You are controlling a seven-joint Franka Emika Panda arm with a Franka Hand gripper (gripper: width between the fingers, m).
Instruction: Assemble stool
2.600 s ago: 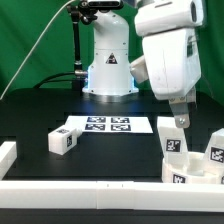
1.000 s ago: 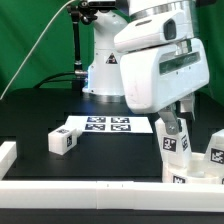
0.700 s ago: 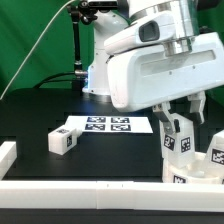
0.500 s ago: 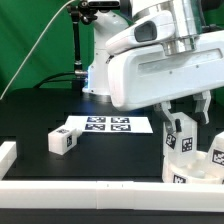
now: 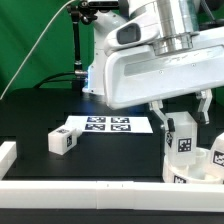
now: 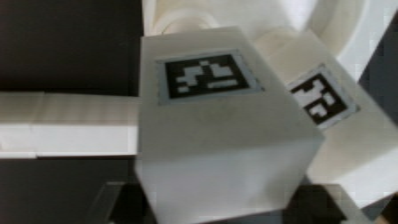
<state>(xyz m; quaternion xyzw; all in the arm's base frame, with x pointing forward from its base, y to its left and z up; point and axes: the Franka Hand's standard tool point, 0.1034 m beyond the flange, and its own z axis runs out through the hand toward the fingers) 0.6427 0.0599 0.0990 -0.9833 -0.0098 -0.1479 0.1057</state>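
- The Panda arm [image 5: 150,60] leans low over the black table [image 5: 35,120], well to the exterior view's right of the marker board [image 5: 105,125].
- The gripper [image 5: 182,113] is clamped at a middling width on a chunky white held leg [image 5: 183,138]. One dark finger stands on each side of the leg.
- In the wrist view the gripper [image 6: 222,200] shows both dark pads [image 6: 121,200] pressed against the flanks of the held leg [image 6: 222,140], with the leg's square tag facing the camera.
- The held leg sits just off the marker board's right-hand corner in the exterior view, directly above the low white seat disc [image 5: 198,170]. Whether it touches the disc cannot be told.
- A second leg [image 5: 215,155], also tagged, stands beyond the held one, farther from the marker board. It appears close behind the held leg in the wrist view [image 6: 320,95].
- A loose leg [image 5: 63,141] lies on its side just beside the marker board's near left corner, apart from the other parts.
- A long white border rail [image 5: 90,190] runs along the table edge on the camera side of the marker board.
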